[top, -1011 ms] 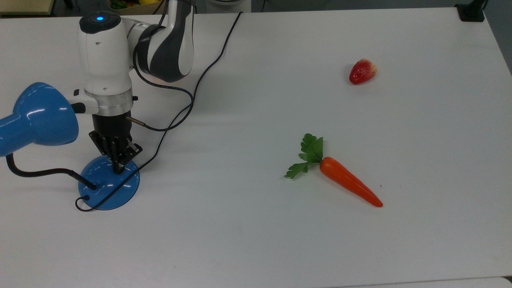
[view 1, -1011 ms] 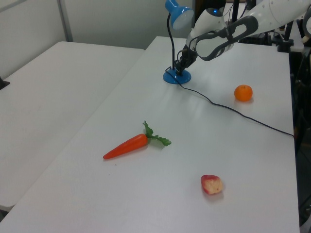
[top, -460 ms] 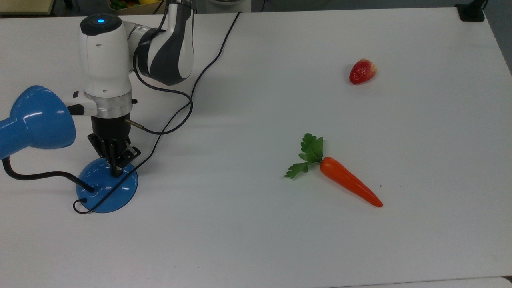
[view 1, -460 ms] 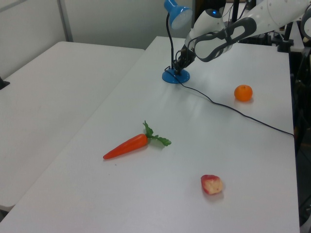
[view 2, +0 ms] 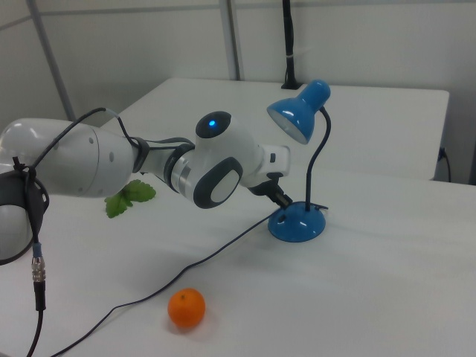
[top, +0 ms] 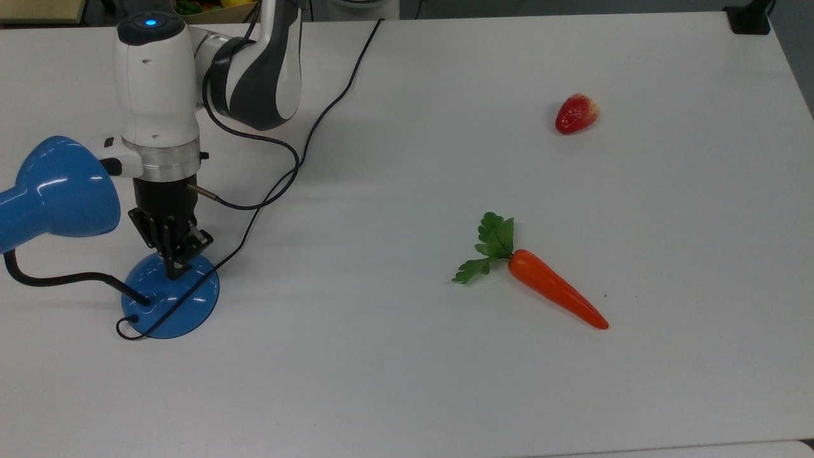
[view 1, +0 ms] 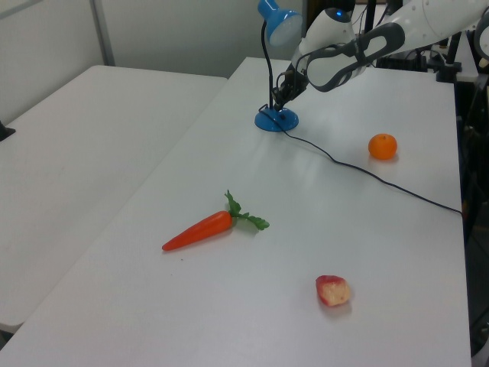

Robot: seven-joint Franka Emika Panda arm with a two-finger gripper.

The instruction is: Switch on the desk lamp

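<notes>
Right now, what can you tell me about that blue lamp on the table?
The desk lamp is glossy blue, like painted metal or plastic. A round domed base sits flat on the white table; a black bendy neck rises from it to a cone-shaped shade that tilts downward and looks unlit. A black cord trails from the base across the table. The robot's pincer points down onto the top of the base, seemingly touching it.

You have a wide white worktop (top: pixel 445 394), matte and evenly lit. In the left view a second white table (view 1: pixel 69 153) stands just beside it on the left view's left, with a narrow gap between them. Behind both runs a pale panelled wall (view 2: pixel 149 44) with grey upright posts (view 2: pixel 231 39). A black post (view 2: pixel 287 44) rises at the far table edge in the right view.
</notes>
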